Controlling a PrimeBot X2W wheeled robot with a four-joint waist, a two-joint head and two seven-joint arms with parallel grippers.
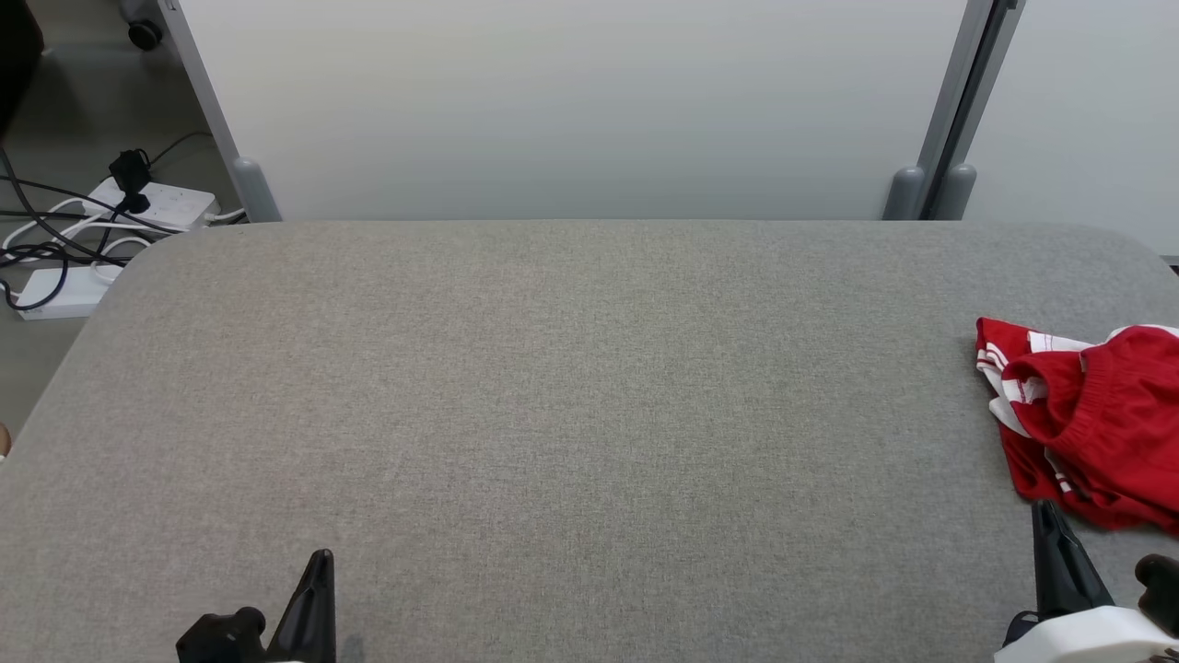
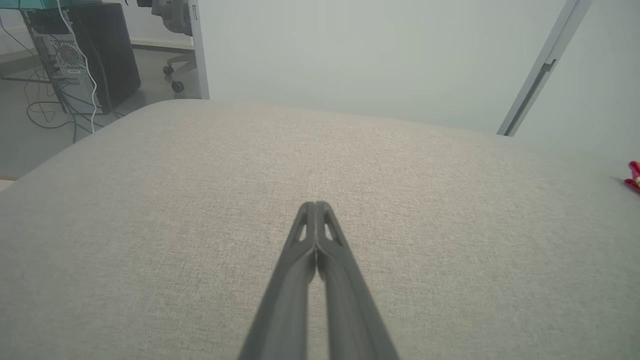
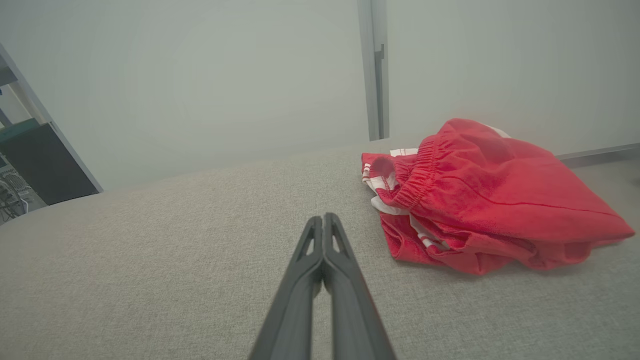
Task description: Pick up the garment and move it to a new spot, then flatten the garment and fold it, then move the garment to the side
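Observation:
The garment point(image 1: 1091, 424) is a crumpled pair of red shorts with white stripes, lying at the right edge of the grey fabric table point(image 1: 571, 396); its elastic waistband point(image 3: 417, 175) faces my right wrist camera. My right gripper point(image 1: 1045, 516) hovers just in front of the garment's near edge, fingers pressed together and empty, tips point(image 3: 322, 220) left of the cloth. My left gripper point(image 1: 318, 562) sits at the table's near left, also shut and empty, tips point(image 2: 315, 206) over bare fabric. A sliver of the garment point(image 2: 634, 175) shows far right in the left wrist view.
Pale partition panels point(image 1: 571, 101) with grey posts point(image 1: 949, 110) stand behind the table. On the floor at the left lie white power strips point(image 1: 152, 204) and tangled cables. A computer tower point(image 2: 65, 55) and an office chair base stand further left.

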